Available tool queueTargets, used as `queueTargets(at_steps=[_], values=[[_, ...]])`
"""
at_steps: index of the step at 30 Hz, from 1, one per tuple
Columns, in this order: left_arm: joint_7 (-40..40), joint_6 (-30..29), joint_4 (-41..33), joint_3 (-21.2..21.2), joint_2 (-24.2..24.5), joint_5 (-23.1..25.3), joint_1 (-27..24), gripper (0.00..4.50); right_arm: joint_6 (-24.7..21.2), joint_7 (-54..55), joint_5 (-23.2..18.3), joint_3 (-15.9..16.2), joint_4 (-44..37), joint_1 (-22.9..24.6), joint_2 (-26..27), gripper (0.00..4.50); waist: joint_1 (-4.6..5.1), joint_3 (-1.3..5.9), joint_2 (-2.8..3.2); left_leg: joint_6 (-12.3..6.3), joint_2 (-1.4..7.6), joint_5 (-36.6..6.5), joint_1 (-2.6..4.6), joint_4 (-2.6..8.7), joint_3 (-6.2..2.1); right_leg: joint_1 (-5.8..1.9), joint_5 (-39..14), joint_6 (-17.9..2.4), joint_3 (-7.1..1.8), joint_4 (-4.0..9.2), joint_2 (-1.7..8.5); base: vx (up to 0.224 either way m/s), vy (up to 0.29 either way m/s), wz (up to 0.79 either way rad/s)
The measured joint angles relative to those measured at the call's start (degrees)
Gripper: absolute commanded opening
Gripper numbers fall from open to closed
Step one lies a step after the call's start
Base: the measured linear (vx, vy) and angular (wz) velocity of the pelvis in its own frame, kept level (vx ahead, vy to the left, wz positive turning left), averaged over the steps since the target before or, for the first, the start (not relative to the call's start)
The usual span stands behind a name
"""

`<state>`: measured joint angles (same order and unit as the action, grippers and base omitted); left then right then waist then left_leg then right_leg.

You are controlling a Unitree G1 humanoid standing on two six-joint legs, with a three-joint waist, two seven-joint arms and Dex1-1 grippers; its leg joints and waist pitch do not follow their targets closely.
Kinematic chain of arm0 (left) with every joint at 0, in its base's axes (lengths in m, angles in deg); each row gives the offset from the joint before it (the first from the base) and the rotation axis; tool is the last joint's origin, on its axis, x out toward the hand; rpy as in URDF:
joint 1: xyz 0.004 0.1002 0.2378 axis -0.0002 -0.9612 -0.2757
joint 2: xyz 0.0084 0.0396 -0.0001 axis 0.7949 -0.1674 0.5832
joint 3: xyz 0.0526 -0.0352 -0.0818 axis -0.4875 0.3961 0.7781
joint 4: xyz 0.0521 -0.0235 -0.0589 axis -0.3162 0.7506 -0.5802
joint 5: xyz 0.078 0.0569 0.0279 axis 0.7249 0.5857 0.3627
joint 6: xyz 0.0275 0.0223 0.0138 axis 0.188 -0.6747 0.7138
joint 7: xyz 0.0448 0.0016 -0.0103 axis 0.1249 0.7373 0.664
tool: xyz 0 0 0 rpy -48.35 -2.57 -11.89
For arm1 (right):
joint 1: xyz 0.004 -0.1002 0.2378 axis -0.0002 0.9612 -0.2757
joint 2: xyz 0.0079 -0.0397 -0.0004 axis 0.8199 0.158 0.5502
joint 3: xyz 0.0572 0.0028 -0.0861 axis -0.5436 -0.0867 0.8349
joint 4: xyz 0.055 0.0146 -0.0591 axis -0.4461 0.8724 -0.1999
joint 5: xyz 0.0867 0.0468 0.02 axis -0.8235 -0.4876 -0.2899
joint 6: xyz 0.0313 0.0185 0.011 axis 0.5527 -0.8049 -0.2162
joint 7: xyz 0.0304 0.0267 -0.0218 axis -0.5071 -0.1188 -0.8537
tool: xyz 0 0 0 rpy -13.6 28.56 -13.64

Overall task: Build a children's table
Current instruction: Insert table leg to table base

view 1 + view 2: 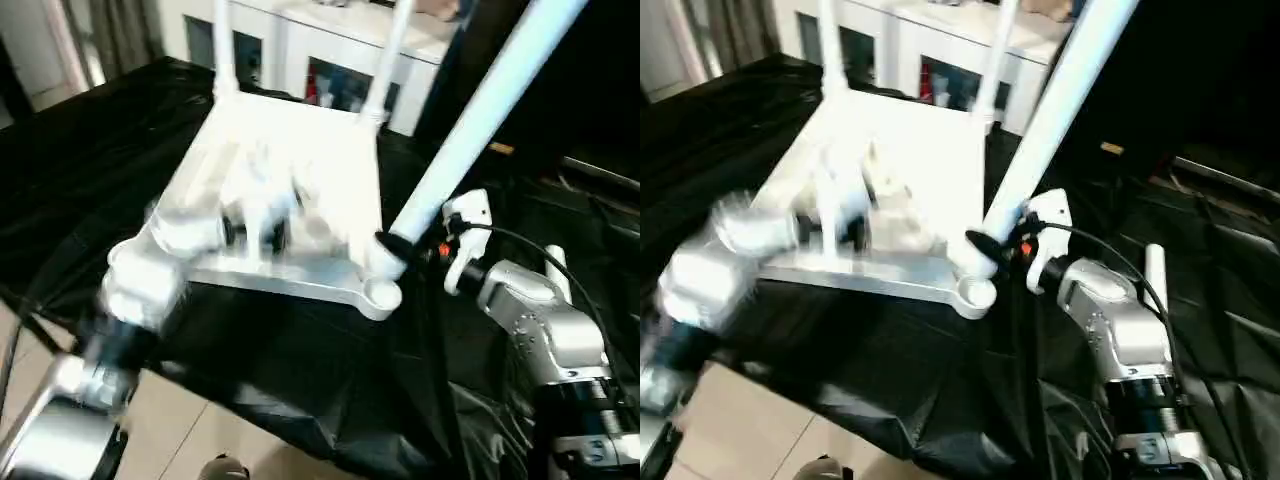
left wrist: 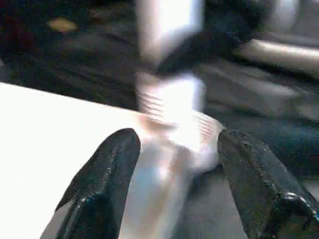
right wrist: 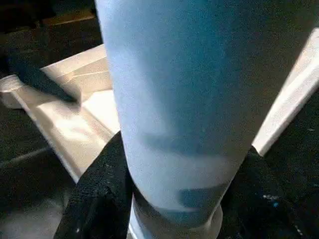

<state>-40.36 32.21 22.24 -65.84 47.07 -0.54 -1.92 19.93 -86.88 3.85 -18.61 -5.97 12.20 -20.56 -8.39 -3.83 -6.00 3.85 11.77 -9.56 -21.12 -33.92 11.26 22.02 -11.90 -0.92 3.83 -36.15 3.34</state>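
The children's table top lies upside down on a black cloth. Two white legs stand upright in its far corners. My right gripper is shut on the lower end of a third leg, which leans up to the right above the near right corner socket. In the right wrist view the leg sits between both black fingers. My left gripper is open at the top's near rim, and its fingers hang in the air, facing the leg's threaded end.
A white cabinet with glass doors stands just behind the table top. The black cloth hangs over the front edge, with pale floor below at the left. A black cable loops over my right forearm.
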Motion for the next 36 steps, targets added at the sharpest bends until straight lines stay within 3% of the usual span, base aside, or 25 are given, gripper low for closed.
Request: queueTargets(at_steps=[3, 7, 11, 14, 18, 36], values=[[-0.53, 4.17, 4.39, -1.32, -1.42, 2.4, 1.24, 3.01, -0.56, -0.38, -0.55, 0.52, -1.44, 0.33, -0.28, 1.89, 0.2, -0.05, 0.12, 0.07, 0.0, 0.04, 0.13, 0.0, 0.0, -0.07, 0.05, -0.03, -0.02, -0.02, 0.0, 0.0, 0.0, 0.0], [0.87, 10.25, 14.73, -1.9, -3.69, 6.95, 5.04, 2.66, -1.34, -0.28, -0.73, 0.84, -2.38, 1.02, -0.46, 1.89, 0.28, -0.1, 0.21, 0.09, 0.0, 0.05, 0.15, 0.0, -0.01, -0.07, 0.09, -0.01, -0.01, -0.03, 0.0, 0.0, 0.0, 0.0], [-1.16, 12.87, 21.16, -4.85, -3.05, 9.58, 7.61, 2.21, -2.81, -0.39, -0.8, 1.53, -4.26, 1.93, -0.45, 1.89, 0.34, -0.17, 0.69, 0.05, 0.0, 0.03, 0.1, 0.0, 0.0, -0.04, 0.1, -0.04, -0.02, 0.01, 0.0, 0.0, 0.0, 0.0], [-3.4, 13.46, 23.78, -5.53, -3.12, 9.71, 7.86, 2.17, -3.21, -0.33, -0.77, 1.53, -4.32, 2.3, -0.55, 1.89, 0.3, -0.16, 1.22, 0.01, 0.0, 0.01, 0.06, 0.03, 0.01, -0.01, 0.06, -0.08, -0.01, 0.01, 0.0, 0.0, 0.0, 0.0], [-6.73, 15.12, 28.69, -4.81, -4.79, 9.67, 8.58, 1.77, -3.34, -0.12, -0.75, 1.51, -4.61, 2.49, -1.05, 1.89, 0.13, -0.1, 1.95, 0.02, 0.0, 0.01, 0.06, 0.02, 0.01, -0.01, 0.06, -0.08, -0.01, 0.0, 0.0, 0.0, 0.0, 0.0], [-6.53, 24.35, 44.15, -4.89, -7.99, 14.49, 15.35, 0.31, -3.48, 0.42, -0.65, 1.5, -6.33, 4.21, -1.28, 1.89, 0.22, -0.06, 2.95, 0.02, -0.01, 0.01, 0.11, 0.01, 0.01, -0.05, 0.07, -0.09, -0.02, 0.0, 0.03, 0.0, 0.0, 0.0]])
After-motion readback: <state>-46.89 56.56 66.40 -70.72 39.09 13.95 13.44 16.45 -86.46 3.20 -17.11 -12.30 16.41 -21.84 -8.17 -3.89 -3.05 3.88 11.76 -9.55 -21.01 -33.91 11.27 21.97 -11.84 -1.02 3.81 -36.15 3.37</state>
